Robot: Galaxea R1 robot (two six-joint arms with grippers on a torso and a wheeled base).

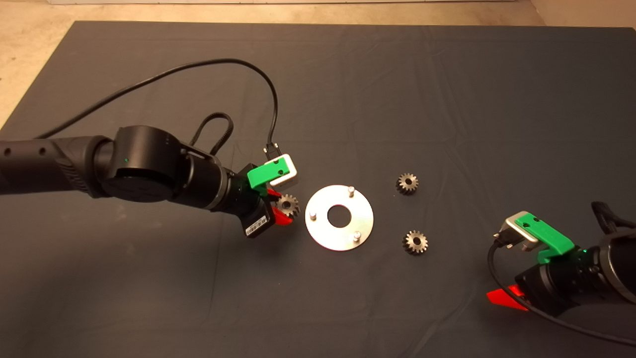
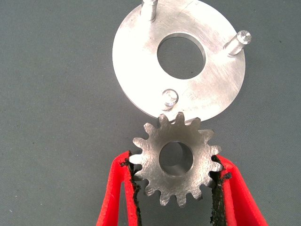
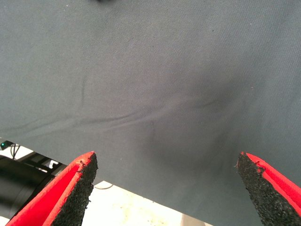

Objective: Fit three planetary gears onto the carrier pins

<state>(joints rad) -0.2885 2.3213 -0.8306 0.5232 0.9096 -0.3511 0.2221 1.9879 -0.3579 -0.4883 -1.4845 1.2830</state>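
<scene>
— Left gripper [image 2: 175, 181]?
— Clamped on one gear [image 2: 176, 158], held just beside the disc [image 1: 339, 218]; all three pins [image 2: 169, 97] look bare. Next, I judge: centre the bore over the nearest pin.
— Others?
— Two gears [image 1: 407, 183] on the mat [image 1: 447, 99]; right gripper [image 3: 169, 188] parked, spread wide.

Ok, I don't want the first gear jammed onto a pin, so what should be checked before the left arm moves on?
1. Left gripper shut on the held gear: ok.
2. Gear bore open: ok.
3. All three carrier pins bare on the disc: ok.
4. Bore lined up over the nearest pin: not ok, gear sits beside it.
5. Gear level: cannot tell.
6. Right gripper open, parked at the mat's edge: ok.
</scene>
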